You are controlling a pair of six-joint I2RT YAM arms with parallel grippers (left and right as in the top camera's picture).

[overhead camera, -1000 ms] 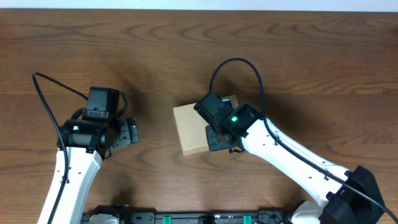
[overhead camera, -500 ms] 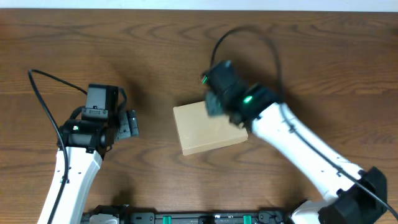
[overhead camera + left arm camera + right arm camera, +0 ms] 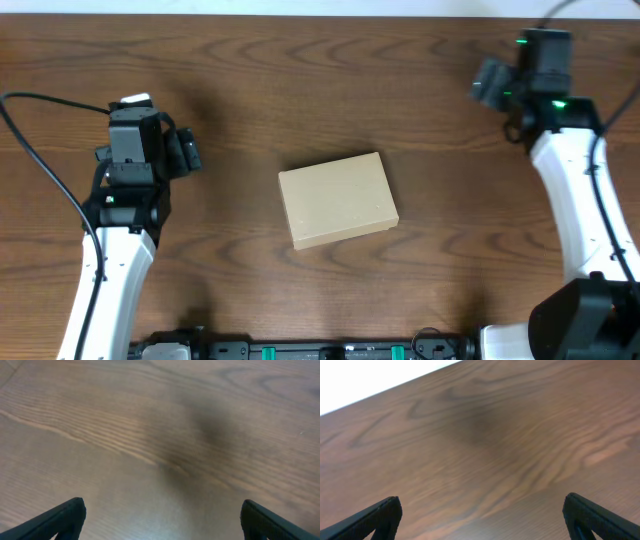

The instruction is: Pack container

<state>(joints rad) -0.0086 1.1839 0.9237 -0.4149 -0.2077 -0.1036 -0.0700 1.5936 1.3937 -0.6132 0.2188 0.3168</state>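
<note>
Both arms have pulled back since a second ago: overhead, I see the right gripper [image 3: 490, 82] near the far right corner and the left gripper [image 3: 186, 152] off to the left, both well apart from the closed cardboard box [image 3: 338, 202] lying mid wooden table [image 3: 250, 80]. On the left wrist view the fingers [image 3: 60, 519] are spread wide over bare wood. On the right wrist view the fingers [image 3: 375, 519] are equally wide, holding nothing.
</note>
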